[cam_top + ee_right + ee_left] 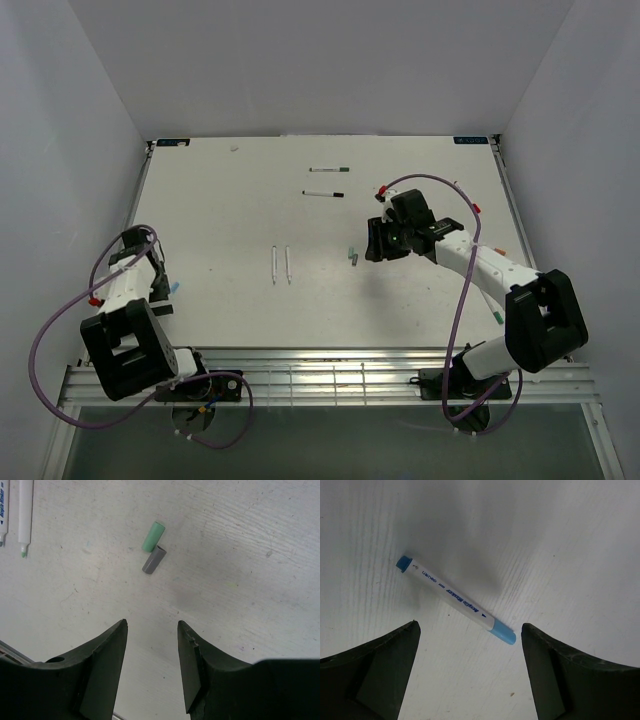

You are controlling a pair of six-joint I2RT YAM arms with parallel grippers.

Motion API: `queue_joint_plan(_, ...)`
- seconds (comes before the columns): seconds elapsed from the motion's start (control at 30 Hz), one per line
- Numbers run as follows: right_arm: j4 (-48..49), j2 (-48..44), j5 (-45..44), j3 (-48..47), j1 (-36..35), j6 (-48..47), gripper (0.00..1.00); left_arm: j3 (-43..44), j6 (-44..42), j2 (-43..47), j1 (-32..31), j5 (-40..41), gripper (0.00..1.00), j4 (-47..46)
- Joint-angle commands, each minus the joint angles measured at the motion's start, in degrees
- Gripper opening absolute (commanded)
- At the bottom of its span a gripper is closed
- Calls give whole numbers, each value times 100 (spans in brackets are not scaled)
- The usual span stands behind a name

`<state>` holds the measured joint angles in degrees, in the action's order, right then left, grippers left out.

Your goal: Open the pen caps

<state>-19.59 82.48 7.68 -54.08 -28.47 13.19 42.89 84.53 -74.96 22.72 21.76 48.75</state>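
Left of the two bare pens point(281, 265), well apart from them, my left gripper point(470, 626) hung with its fingers spread wide and empty over the blue pen point(451, 596), whose blue cap point(504, 634) was on.

Risk: the pen lay slantwise across the gap. Closing could pinch the barrel instead of the cap, or roll the pen toward the table's point(220, 200) nearby left edge.

Right of the bare pens, the green cap point(153, 536) and grey cap point(153, 560) lay loose, close together. Farther right, my right gripper point(151, 624) stood part-open, holding nothing. A low sweep could scatter them.

Behind the bare pens, two capped pens point(322, 193) lay with open table around them.
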Motion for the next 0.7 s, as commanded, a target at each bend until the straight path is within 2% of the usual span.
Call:
queue_joint_plan(0.0, 105, 31, 84, 47, 34, -89, 51, -123, 275, 87, 153, -242, 92, -445)
queue_joint_plan(0.2, 201, 163, 155, 82, 26, -80, 51, -211, 213, -115, 259, -321, 92, -674)
queue_joint_plan(0.57, 439, 383, 269, 74, 34, -36, 50, 70, 345, -985, 382, -409, 91, -340)
queue_joint_plan(0.67, 483, 401, 260, 100, 34, -45, 50, 0, 362, -1012, 391, -357, 86, -384)
